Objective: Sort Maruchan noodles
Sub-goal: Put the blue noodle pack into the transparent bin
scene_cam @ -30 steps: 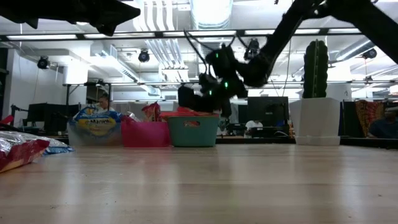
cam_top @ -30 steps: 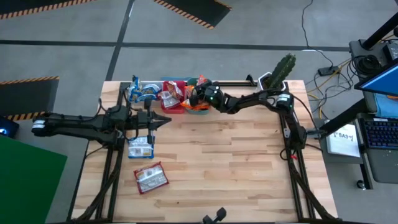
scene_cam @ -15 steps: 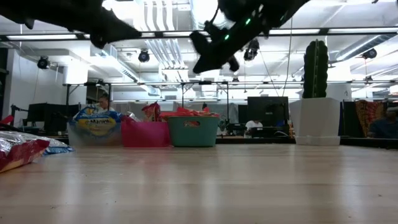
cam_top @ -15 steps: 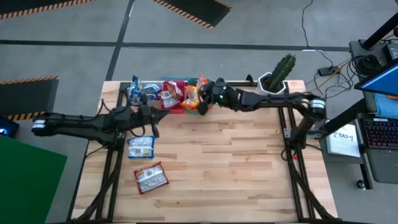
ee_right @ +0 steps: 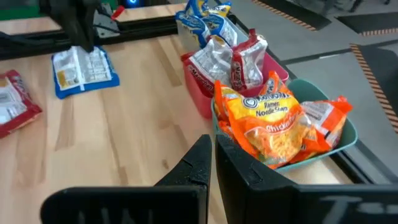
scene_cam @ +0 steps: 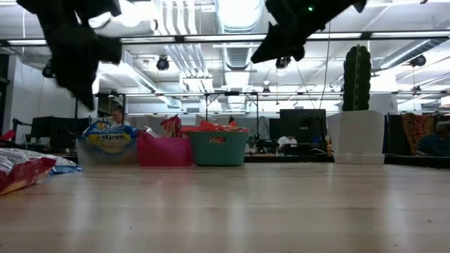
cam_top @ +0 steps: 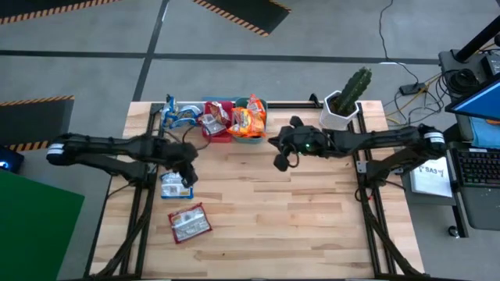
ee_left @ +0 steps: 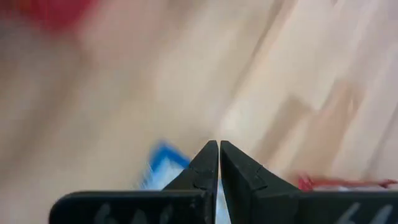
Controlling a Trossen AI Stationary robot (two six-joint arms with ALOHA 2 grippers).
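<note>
Orange packets (cam_top: 248,120) fill the teal bin (ee_right: 346,140) at the far edge; the right gripper (cam_top: 279,162) hovers clenched and empty just right of it, the left gripper (cam_top: 187,176) clenched over the blue packet (cam_top: 175,185).

Orange packet (ee_right: 273,121) reads "Ramen Noodle Soup"; blue packet (scene_cam: 105,137) reads "Maruchan".

I see a light wood plank table (cam_top: 297,211). On it: clear bin (cam_top: 178,115), red bin (cam_top: 219,134) and teal bin (cam_top: 251,138) in a row at the far edge, white cactus pot (cam_top: 339,115) beside them, blue packet (cam_top: 175,184) and red packet (cam_top: 190,223) lying flat near the left side.
</note>
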